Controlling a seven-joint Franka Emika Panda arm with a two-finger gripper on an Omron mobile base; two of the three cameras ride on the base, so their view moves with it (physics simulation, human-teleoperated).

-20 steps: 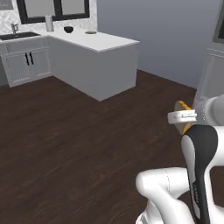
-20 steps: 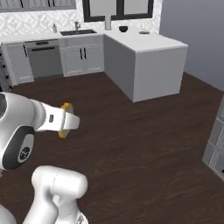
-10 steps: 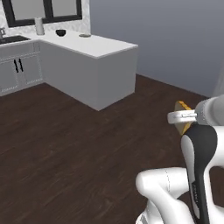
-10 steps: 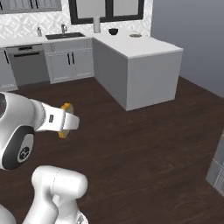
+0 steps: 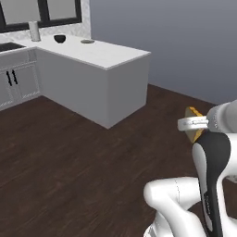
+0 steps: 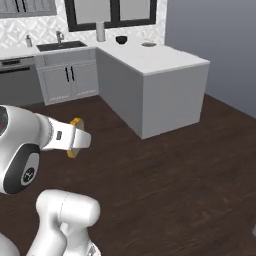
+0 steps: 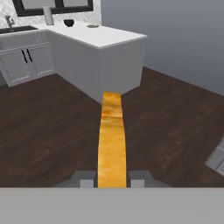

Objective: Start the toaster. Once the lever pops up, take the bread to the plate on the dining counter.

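My gripper point(image 7: 111, 181) is shut on the bread point(image 7: 111, 140), an orange-brown-crusted slice seen edge-on, sticking forward between the fingers. From the left base view the bread point(image 5: 194, 114) pokes out past the white hand, and my gripper point(image 5: 187, 124) hangs over dark floor. In the right base view the bread point(image 6: 75, 122) sits in the gripper point(image 6: 81, 140) at the left. Ahead stands the dining counter point(image 7: 114, 38), a white slab; the plate point(image 5: 87, 41) point(image 6: 148, 44) point(image 7: 92, 26) lies near its far end. The toaster and the lever are out of view.
A black bowl point(image 5: 59, 39) point(image 6: 121, 39) and a tall grey cylinder point(image 6: 101, 31) stand on the worktop to the left of the plate. Grey cabinets point(image 6: 67, 80) with a sink point(image 6: 61, 46) run along the back wall. Dark wood floor point(image 5: 69, 157) lies between me and the counter.
The whole picture has shifted: the base has driven and turned, and the dining counter now looks larger and nearer. The bread stays in the shut gripper.
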